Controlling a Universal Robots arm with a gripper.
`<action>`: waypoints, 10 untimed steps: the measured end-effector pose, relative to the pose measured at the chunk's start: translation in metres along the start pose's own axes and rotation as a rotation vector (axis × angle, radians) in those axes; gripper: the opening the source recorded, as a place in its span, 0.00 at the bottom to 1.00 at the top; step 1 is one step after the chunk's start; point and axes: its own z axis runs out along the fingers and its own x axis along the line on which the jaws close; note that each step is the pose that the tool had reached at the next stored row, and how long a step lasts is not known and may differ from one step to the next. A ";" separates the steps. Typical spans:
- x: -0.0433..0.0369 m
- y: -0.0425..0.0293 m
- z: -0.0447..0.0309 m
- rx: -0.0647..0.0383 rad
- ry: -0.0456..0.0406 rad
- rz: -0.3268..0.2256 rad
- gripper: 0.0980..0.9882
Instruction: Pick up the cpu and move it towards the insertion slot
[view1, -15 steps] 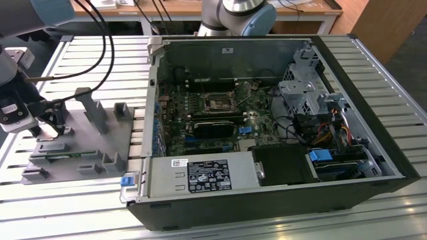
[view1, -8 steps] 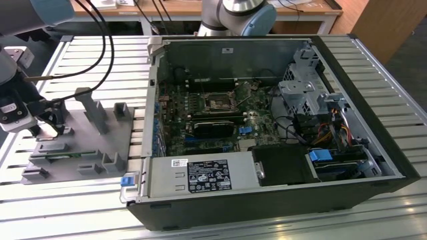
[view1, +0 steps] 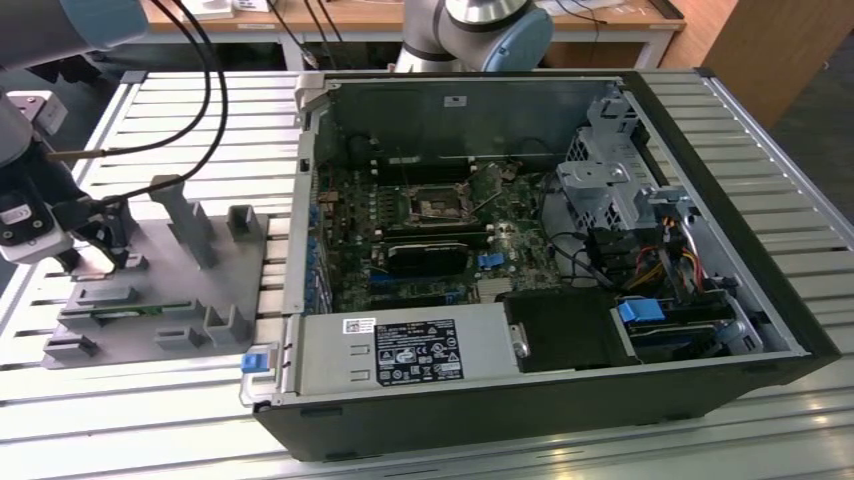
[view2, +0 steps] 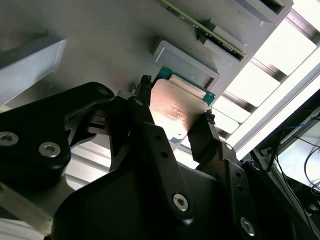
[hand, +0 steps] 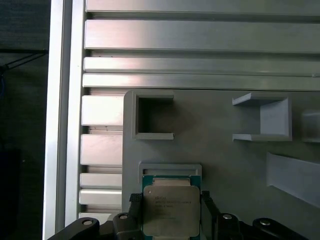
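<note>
– Gripper (view1: 94, 250) state? I can't see it from my side of the room.
– Clamped on the cpu (hand: 171, 210). In the first wrist view a black finger (hand: 135, 202) sits hard against one edge and its twin against the opposite edge, with the metal lid between them. In the second wrist view it's the same: cpu (view2: 175, 107) pinched, one fingertip (view2: 207, 119) on each side.
– Is it off the plate?
– Can't tell. It's just beside the raised grey rim (hand: 170, 169) of its pocket on the plate (view1: 174, 290), with the green edge showing toward that rim. The underside is hidden, so I can't say if it touches.
– Where's the plate?
– It's flat on the slatted table (view1: 134, 420), at the exterior view's left. The case (view1: 534, 420) lies just beside it toward the exterior view's right, open side up, board (view1: 354, 250) showing.
– And the slot?
– Slot (view1: 434, 205) is on the board, in the upper middle of the open case. It's a dark square in a shiny frame. It's well apart from the gripper, with the case wall between them.
– Anything else near the gripper?
– Grey posts and open-sided blocks stand on the plate. A green stick (view1: 127, 312) lies in a holder near the fingers. Black cables (view1: 211, 100) loop down over the table toward the arm.
</note>
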 end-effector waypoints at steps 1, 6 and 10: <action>0.0000 0.0000 -0.0002 0.000 0.0000 0.000 0.50; 0.0000 0.0001 -0.0012 0.000 0.0000 0.000 0.50; 0.0000 0.0002 -0.0036 0.000 0.0000 0.000 0.50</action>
